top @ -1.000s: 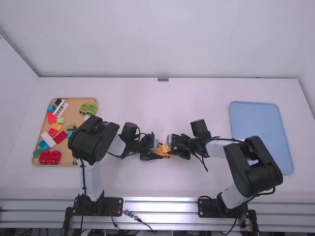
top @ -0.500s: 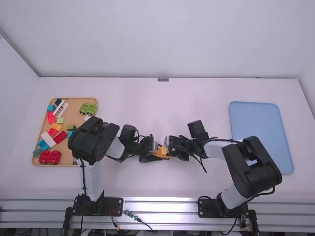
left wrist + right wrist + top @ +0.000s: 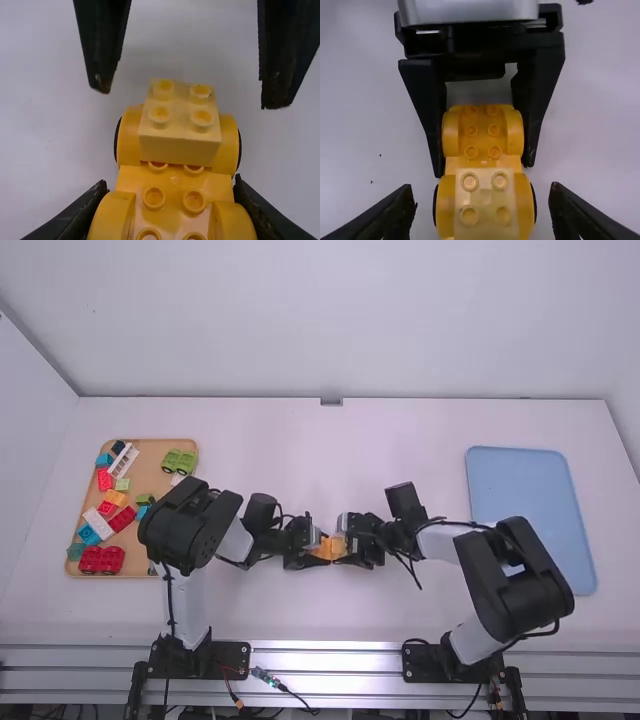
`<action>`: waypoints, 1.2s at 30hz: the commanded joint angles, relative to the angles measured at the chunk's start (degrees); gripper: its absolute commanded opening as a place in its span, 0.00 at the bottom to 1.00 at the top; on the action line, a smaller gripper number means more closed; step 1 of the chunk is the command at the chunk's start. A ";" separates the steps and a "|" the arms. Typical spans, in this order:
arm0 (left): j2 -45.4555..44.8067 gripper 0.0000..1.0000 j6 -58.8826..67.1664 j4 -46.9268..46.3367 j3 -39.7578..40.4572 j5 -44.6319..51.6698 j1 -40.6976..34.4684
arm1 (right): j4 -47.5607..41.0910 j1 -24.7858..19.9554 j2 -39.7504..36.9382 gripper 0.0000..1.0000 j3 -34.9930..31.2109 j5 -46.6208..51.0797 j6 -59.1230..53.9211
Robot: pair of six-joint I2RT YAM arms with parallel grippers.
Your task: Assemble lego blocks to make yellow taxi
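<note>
My left gripper (image 3: 321, 551) and right gripper (image 3: 342, 549) partly hide the yellow car (image 3: 331, 547); both wrist views' edges crop it. My left arm (image 3: 189, 525) hides the wooden tray's (image 3: 153, 452) corner, my right arm (image 3: 515, 565) the blue tray's (image 3: 528, 490).

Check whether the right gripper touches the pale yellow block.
Apart; the left wrist view shows the right gripper open, with gaps either side of the pale yellow block.

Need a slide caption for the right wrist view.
Left claw grips the orange-yellow plastic car base; open right claw straddles the end topped by a pale-yellow square block.
</note>
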 commanded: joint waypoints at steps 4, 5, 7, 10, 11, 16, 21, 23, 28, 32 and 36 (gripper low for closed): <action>1.29 0.18 -0.35 -1.46 0.20 -2.80 -0.15 | -2.69 -3.28 -3.63 0.43 2.32 -7.19 0.02; 1.29 0.18 -0.35 -1.51 0.22 -2.80 -0.15 | -2.75 -3.65 -3.78 0.28 2.36 -7.93 -0.02; 1.29 0.18 -0.35 -1.46 0.17 -2.78 -0.15 | -2.73 -4.26 -3.78 0.00 2.34 -8.79 0.00; 1.29 0.18 -0.35 -1.49 0.17 -2.78 -0.15 | -2.71 -4.59 -3.67 0.00 1.51 -8.90 -0.02; 1.29 0.18 -0.35 -1.49 0.20 -2.78 -0.15 | -2.58 -4.57 -3.67 0.00 1.03 -8.55 -0.02; 1.29 0.18 -0.35 -1.46 0.20 -2.80 -0.15 | -0.39 -3.67 0.04 0.00 0.37 -7.45 0.09; 1.29 0.18 -0.35 -1.46 0.20 -2.80 -0.13 | 1.18 -2.54 5.20 0.00 1.03 -6.45 0.20; 1.29 0.17 -0.35 -1.49 0.20 -2.80 -0.11 | 0.37 -1.79 6.71 0.00 1.79 -6.32 0.24; 1.29 0.17 -0.33 -1.46 0.20 -2.80 -0.09 | -0.92 -1.57 7.61 0.00 2.71 -6.21 0.04; 1.29 0.17 -0.35 -1.27 0.20 -2.75 -0.09 | -0.96 -0.92 7.61 0.00 2.73 -5.95 0.11; 1.29 0.17 -0.37 -1.29 0.20 -2.75 -0.09 | -0.63 0.81 7.61 0.00 2.73 -3.74 0.79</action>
